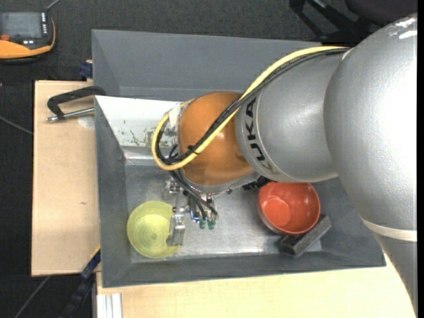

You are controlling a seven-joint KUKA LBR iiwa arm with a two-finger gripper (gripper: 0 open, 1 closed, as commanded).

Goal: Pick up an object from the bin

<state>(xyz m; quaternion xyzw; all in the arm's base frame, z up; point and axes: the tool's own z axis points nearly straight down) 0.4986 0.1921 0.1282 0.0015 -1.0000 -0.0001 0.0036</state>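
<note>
At the claw's left, touching it or very nearly, lies a yellow-green plastic bowl [152, 229] with round ridges showing. The claw [179, 229] is low in the grey bin [109, 197], right at that bowl's near rim - so this bowl looks like the thing to be picked. Whether the claw is spread or closed cannot be told from this angle, and nothing can be seen held in it. Just to the claw's right the bin floor is bare. Farther right, well apart from it, a red-orange bowl [289, 207] sits with its hollow facing up, and beyond that, lower and to the right, a dark grey block [305, 242] rests against the bowl's edge.

By my reading the step in hand is the grasp itself: the arm is down at the bowl's rim, with the lift not yet made. The next move calls for a firm pinch on that thin rim - one side inside, one outside - then a straight rise, since a rounded plastic wall may slip or tip.
</note>
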